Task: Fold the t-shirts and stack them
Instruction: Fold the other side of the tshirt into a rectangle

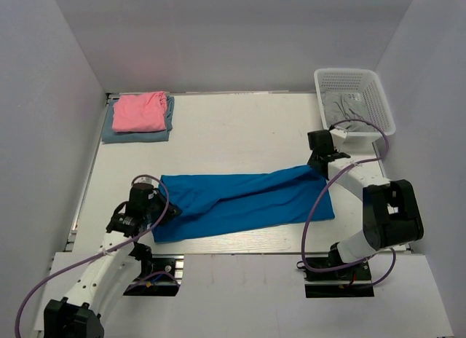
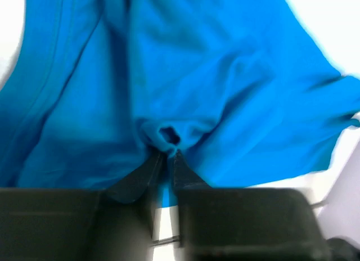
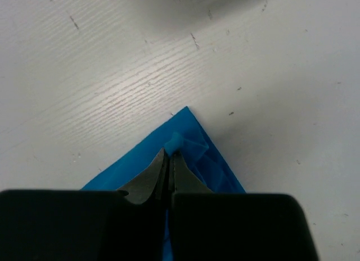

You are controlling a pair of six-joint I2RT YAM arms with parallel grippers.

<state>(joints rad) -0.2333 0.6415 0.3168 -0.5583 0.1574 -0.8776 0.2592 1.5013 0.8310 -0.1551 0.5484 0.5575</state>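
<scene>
Spanning the white bench [image 1: 240, 127] sideways, the large bright blue cloth t-shirt [image 1: 247, 199] is pinched at either end by the left gripper [image 2: 167, 154] and right gripper [image 3: 170, 153].

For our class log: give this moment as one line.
left gripper: shut on blue t-shirt | right gripper: shut on its corner | pink t-shirt: atop grey-blue t-shirt

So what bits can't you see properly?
Top view: grey cloth in the basket, partly hidden by its wall, so what it is stays unclear.
Top view: grey-blue shirt, covered by the pink shirt; only edges show.
Left wrist view: blue shirt, blurred and cut off by the frame edges.
</scene>
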